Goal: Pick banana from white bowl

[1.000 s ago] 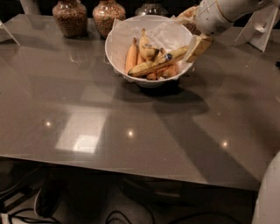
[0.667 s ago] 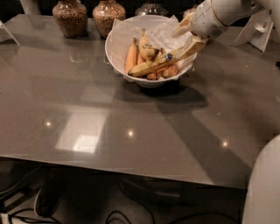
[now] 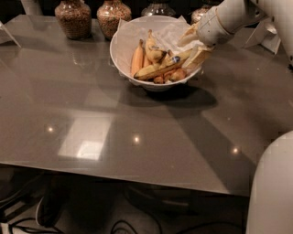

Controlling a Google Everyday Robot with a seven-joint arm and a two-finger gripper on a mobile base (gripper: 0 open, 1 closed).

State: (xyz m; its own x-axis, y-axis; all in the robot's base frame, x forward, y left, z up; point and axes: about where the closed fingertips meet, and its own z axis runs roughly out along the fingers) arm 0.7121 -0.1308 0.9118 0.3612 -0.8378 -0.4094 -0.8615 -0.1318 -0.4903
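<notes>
The white bowl (image 3: 122, 51) stands at the back middle of the grey table, lined with thin white paper. The long slim yellow banana (image 3: 158, 70) with a blue sticker lies across the front of the bowl, its right end up at the right rim. A shorter plump banana (image 3: 153, 51) and an orange carrot-like piece (image 3: 137, 58) lie behind it. My gripper (image 3: 190, 48) reaches in over the right rim. Its fingers (image 3: 198, 57) are spread, one above and one below the long banana's right end.
Two glass jars with brown contents (image 3: 73, 18) (image 3: 113, 14) stand behind the bowl on the left, and two more jars show at the back edge (image 3: 158, 8). A white folded card (image 3: 268, 34) stands at the far right. The robot's white body (image 3: 272, 192) fills the lower right corner.
My gripper has moved a little left and down, further into the bowl, onto the long banana's right end. The bowl and fruit have not moved.
</notes>
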